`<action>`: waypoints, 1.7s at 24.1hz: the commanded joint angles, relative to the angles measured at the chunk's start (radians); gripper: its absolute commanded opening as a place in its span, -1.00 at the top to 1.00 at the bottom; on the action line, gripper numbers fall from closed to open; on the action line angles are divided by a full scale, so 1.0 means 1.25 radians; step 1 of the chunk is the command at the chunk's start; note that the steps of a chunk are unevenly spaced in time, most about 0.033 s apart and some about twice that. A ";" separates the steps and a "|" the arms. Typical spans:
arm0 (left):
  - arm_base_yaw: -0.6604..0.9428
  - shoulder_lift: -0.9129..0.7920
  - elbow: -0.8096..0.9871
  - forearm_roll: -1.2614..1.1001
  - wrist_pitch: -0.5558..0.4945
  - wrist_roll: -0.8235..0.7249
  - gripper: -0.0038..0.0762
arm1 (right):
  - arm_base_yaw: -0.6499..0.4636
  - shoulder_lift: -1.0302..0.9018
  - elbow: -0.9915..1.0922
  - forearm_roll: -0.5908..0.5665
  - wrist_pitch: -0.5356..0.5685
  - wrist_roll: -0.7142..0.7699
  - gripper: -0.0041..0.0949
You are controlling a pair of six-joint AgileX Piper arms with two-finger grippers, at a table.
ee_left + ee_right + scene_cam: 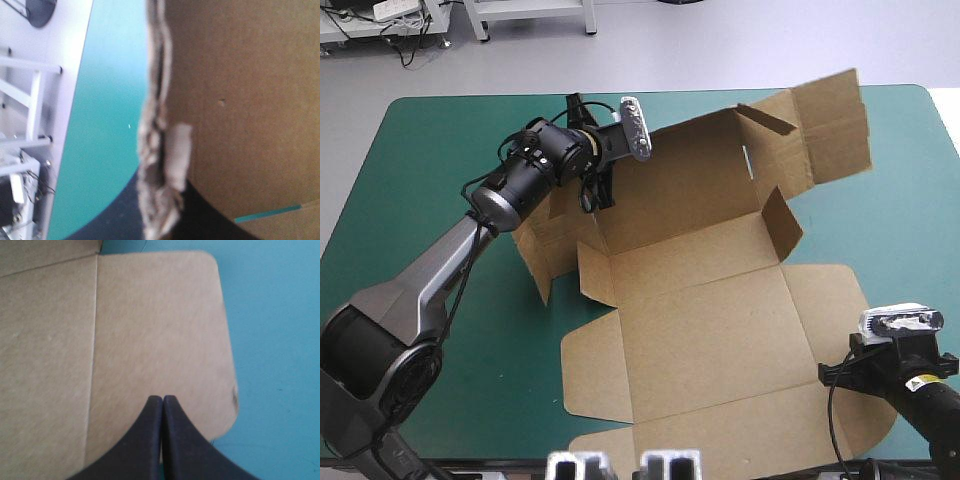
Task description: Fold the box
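Teal-green table [420,130] carried the box [710,330] mid-top, far walls half raised. Left gripper [595,195] pinched the far-left wall [545,235] by its edge (frayed there); a hard pull might tear it. Right gripper [163,399], fingers pressed together, pointed at the near-right flap [160,325].

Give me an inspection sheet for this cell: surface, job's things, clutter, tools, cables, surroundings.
surface: teal-green cover, with the board lying across its middle and right.
job's things: brown box, open; far and left walls raised, near panels flat.
clutter: nothing seen.
grippers: left tool shut on the box's raised far-left wall; right tool shut, nothing between its fingers, over the near-right rounded flap.
cables: black ones along both arms, more by a power strip at the top left.
surroundings: grey floor and white shelf legs past the table's far edge.
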 commanded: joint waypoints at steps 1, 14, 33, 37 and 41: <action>-0.039 -0.045 -0.028 0.050 -0.080 0.022 0.93 | 0.001 0.007 -0.023 0.019 -0.041 0.000 0.96; -0.188 -0.063 -0.013 0.383 -0.040 -0.306 0.93 | 0.001 0.018 -0.023 0.004 -0.041 0.021 0.96; -0.234 -0.086 0.194 0.656 -0.121 -0.623 0.93 | 0.001 0.164 -0.513 0.041 0.155 0.066 0.96; -0.234 -0.084 0.194 0.651 -0.118 -0.638 0.93 | 0.001 0.360 -0.734 0.051 0.196 0.066 0.96; -0.234 -0.079 0.194 0.650 -0.115 -0.636 0.93 | 0.001 0.532 -0.867 0.081 0.207 0.059 0.96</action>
